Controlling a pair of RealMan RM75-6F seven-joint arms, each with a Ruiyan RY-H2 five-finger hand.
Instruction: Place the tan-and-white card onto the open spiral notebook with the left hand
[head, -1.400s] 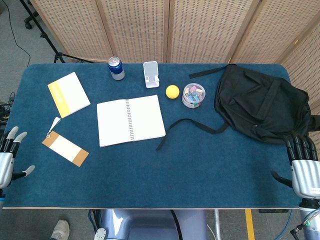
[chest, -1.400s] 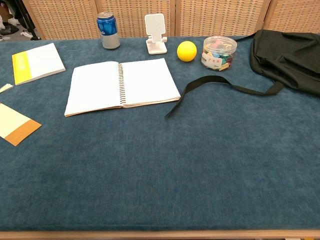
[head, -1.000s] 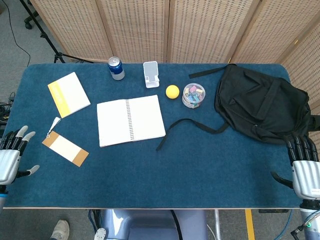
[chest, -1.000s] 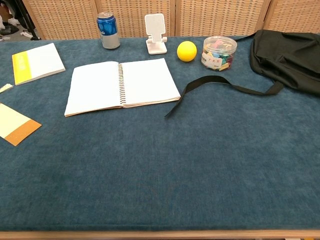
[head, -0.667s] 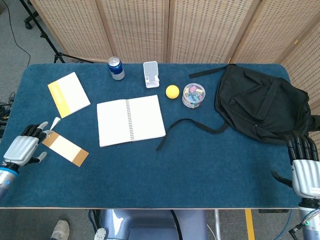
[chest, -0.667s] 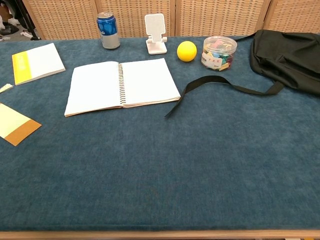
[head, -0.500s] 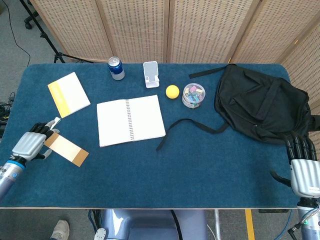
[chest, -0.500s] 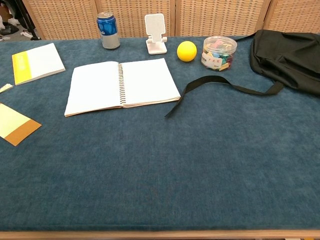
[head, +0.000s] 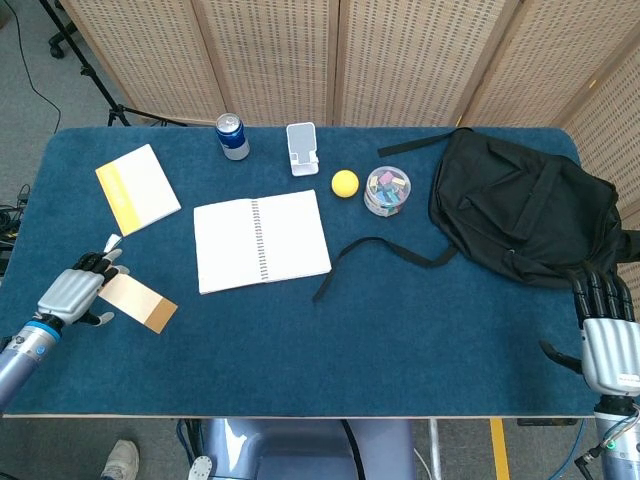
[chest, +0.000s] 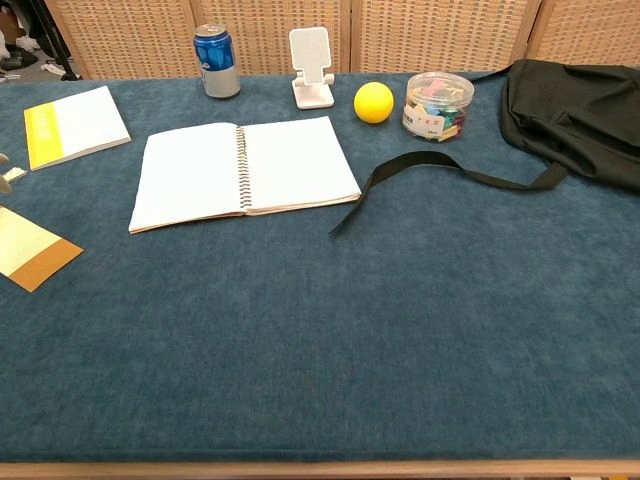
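The tan-and-white card (head: 138, 302) lies flat on the blue table near its front left, and shows at the left edge of the chest view (chest: 30, 250). My left hand (head: 72, 293) lies over the card's left end, fingers spread on it and thumb out toward the near side; no grip shows. A white tassel (head: 111, 243) pokes out past the fingers. The open spiral notebook (head: 261, 240) (chest: 243, 172) lies to the right of the card, blank pages up. My right hand (head: 605, 335) hovers at the table's front right corner, fingers straight and holding nothing.
A yellow-and-white book (head: 137, 188) lies behind the card. Along the back stand a blue can (head: 233, 137), a white phone stand (head: 302, 148), a yellow ball (head: 345, 183) and a clear jar (head: 387, 190). A black backpack (head: 520, 210) trails a strap (head: 380, 255).
My left hand has moved from off the table's left edge rightward onto the card's left end. The card has barely shifted. The right hand has stayed put.
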